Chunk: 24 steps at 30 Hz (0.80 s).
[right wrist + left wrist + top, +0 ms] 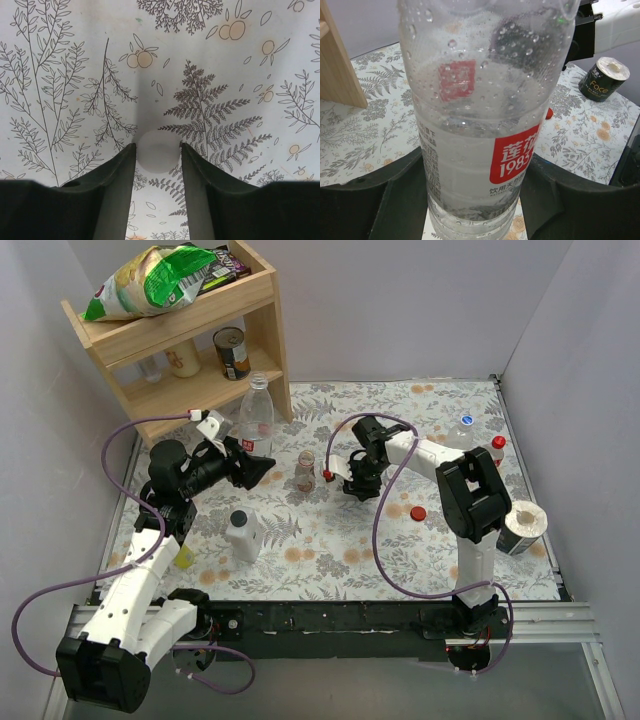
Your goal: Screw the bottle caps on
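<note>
My left gripper [256,464] is shut on the lower body of a tall clear bottle [257,412] with a red-and-white label; its neck has no cap. In the left wrist view the bottle [480,100] fills the frame between the black fingers [380,200]. My right gripper [357,490] points down at the tablecloth, its fingertips closing on a small whitish round cap [158,156] lying flat. A small clear bottle [304,472] stands on the table. A red cap [418,512] lies loose.
A wooden shelf [200,350] stands at the back left. A white opaque dark-capped bottle [243,533] and a yellow bottle [185,557] stand near my left arm. Two capped bottles [466,430] [497,448] and a paper roll [525,527] stand at the right.
</note>
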Tool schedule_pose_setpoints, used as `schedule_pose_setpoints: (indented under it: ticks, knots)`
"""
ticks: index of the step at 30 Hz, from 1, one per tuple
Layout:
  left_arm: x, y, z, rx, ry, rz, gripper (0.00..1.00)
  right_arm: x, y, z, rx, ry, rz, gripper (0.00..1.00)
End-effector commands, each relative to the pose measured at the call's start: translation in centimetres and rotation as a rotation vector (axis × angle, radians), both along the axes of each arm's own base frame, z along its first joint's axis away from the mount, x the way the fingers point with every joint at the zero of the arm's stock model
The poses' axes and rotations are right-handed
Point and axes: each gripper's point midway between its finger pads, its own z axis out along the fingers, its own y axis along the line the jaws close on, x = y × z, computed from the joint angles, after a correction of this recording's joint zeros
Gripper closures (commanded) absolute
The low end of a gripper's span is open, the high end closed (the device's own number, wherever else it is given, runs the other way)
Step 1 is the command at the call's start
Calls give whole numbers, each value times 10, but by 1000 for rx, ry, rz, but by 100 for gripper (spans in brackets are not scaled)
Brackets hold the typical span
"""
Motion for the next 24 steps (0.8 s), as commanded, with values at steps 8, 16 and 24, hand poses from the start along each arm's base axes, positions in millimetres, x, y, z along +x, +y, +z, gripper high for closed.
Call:
schedule_pose_setpoints:
  ticks: [8,16,24]
  knots:
    - [-28,-20,-10,34,-61,-237,100,-8,-5,50,49,-8,-47,66]
    - [-80,-74,-59,76,-110,-568,100,-80,-4,208,330,21,-68,67]
    - [-99,-92,-114,128,-61,-684,100,-124,-3,304,573,-103,-19,65]
